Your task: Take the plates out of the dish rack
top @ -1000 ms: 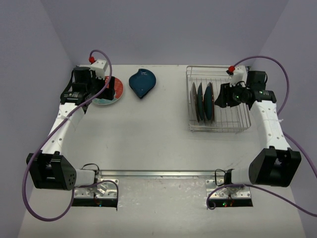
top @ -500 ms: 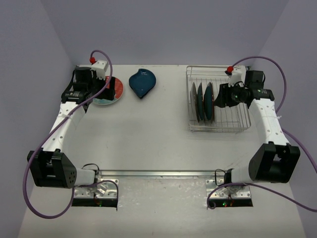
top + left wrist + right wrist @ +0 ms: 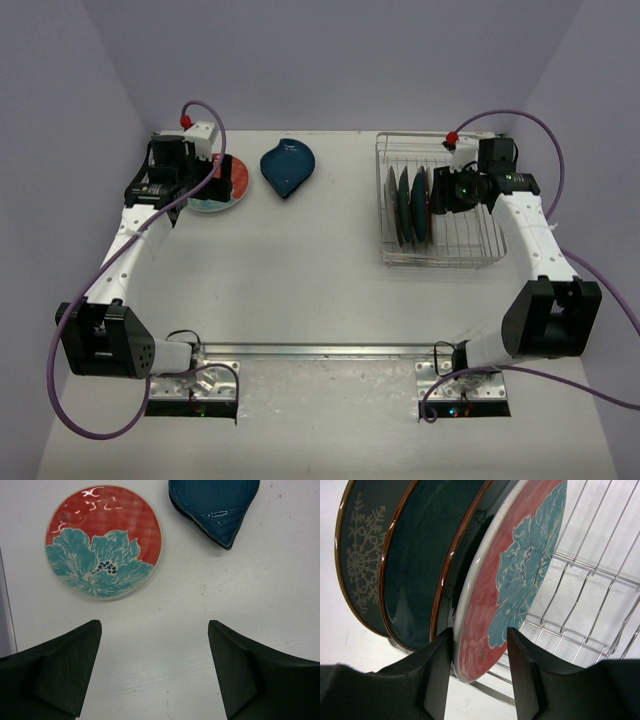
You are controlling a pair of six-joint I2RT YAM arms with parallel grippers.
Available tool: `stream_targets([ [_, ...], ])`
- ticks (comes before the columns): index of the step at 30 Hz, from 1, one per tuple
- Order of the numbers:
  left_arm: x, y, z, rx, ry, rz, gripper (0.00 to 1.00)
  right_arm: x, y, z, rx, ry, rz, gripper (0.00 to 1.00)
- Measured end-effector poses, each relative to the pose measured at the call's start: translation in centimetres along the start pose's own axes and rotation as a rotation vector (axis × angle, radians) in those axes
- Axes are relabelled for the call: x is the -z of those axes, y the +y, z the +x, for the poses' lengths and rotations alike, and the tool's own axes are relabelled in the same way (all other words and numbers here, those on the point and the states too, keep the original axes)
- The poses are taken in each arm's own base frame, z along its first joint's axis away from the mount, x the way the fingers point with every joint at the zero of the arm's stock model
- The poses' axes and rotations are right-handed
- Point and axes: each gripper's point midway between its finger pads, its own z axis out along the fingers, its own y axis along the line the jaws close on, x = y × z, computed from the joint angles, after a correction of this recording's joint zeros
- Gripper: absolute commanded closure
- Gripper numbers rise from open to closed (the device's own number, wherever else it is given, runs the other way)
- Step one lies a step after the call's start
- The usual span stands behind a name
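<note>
The dish rack (image 3: 462, 235) stands at the back right with several plates upright in it (image 3: 408, 205). In the right wrist view these are a dark grey-green plate with a white pattern (image 3: 360, 560), a teal plate (image 3: 420, 565), a dark plate behind it, and a white-and-red plate with a teal flower (image 3: 520, 580). My right gripper (image 3: 480, 667) (image 3: 432, 195) is open, and its jaws straddle the rim of the white-and-red plate. My left gripper (image 3: 155, 670) (image 3: 208, 172) is open and empty, above the table near a second red flower plate (image 3: 102, 542) (image 3: 225, 185) and the dark blue leaf-shaped dish (image 3: 215, 507) (image 3: 287, 165).
The rack's wire dividers (image 3: 590, 595) rise to the right of the gripped-around plate. Purple walls close in the table at the back and sides. A metal rail (image 3: 320, 350) runs along the near edge between the arm bases.
My right gripper has moved left over the rack, closer onto the plates. The left arm has barely moved.
</note>
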Motion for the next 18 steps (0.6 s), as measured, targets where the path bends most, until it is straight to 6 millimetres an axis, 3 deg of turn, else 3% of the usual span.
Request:
stream_targets([
  [10, -0.1, 0.1, 0.1, 0.006, 0.006, -0.006, 0.14, -1.6, -0.2, 0.4, -0.081, 0.050, 0.009, 0.54],
  [18, -0.2, 0.1, 0.2, 0.008, 0.009, -0.007, 0.14, -3.2, -1.0, 0.8, -0.086, 0.074, 0.037, 0.64],
])
